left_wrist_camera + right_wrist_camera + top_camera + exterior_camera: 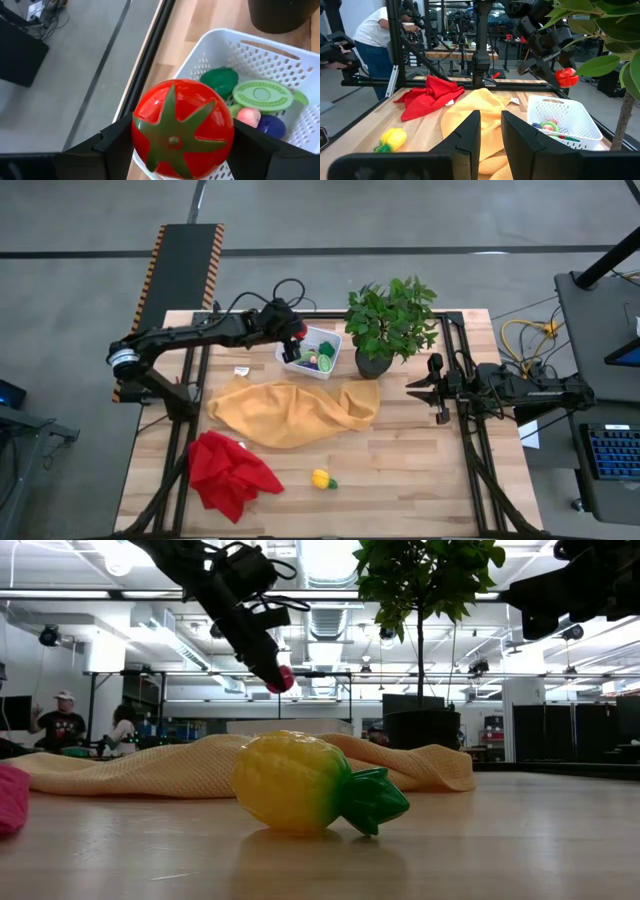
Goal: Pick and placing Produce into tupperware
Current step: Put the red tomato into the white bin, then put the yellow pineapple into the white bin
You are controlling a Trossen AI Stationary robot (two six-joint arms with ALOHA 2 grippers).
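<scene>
Red tomato [182,129] pinched in left gripper [292,340] above white bin [327,370]; right gripper [437,398] nearly closed.

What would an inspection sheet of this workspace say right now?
Surface: wooden table.
Job's things: white bin holding several toys; tomato; pineapple lying loose on the table.
Clutter: yellow cloth, red cloth, potted plant.
Grippers: left hand holds the tomato above the bin; right hand waits, fingers slightly apart.
Cables: yellow coil off the table's right.
Surroundings: people in the room behind.
</scene>
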